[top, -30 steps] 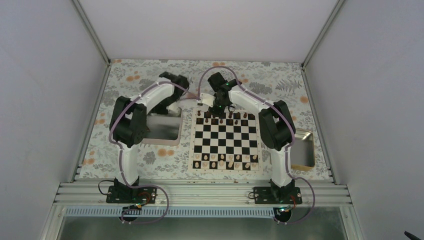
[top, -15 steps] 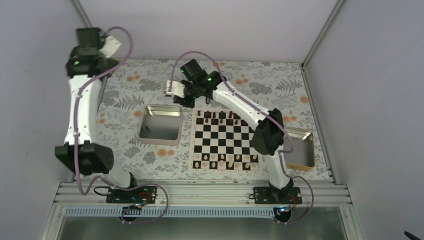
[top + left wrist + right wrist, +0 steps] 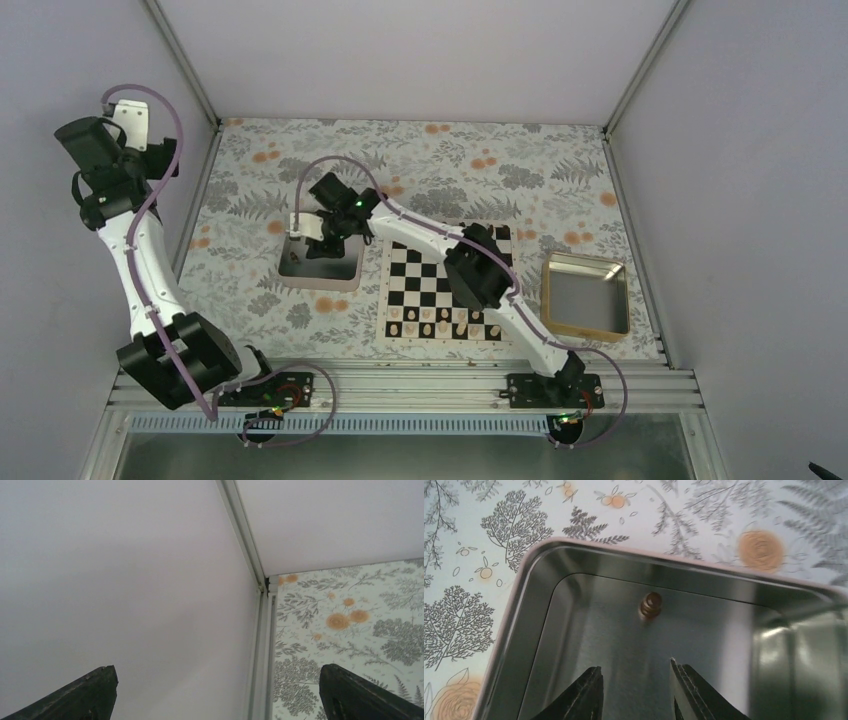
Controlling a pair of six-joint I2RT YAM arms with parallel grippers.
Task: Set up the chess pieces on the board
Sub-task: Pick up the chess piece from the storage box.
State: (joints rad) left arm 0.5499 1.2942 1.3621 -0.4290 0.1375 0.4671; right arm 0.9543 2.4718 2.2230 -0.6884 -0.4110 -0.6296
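One dark brown chess piece (image 3: 651,605) stands inside the left metal tray (image 3: 539,560), near its left wall. My right gripper (image 3: 636,667) hangs over that tray, just short of the piece, open with nothing between its fingers. From above, the right gripper (image 3: 322,238) reaches across to the left tray (image 3: 300,275). The board (image 3: 437,285) lies in the middle of the table, and the right arm hides most of its far row. My left gripper (image 3: 217,672) is raised at the far left, wide open and empty, facing the enclosure's corner.
Pale cream pieces (image 3: 450,322) line the board's near rows. A second metal tray (image 3: 551,290) sits right of the board. The left arm (image 3: 130,240) stands tall against the left wall. A floral cloth (image 3: 500,170) covers the table.
The left arm swung up from the left tray to the far left wall and opened wide. The right arm moved from the board's far edge to above the left tray, its fingers parting.
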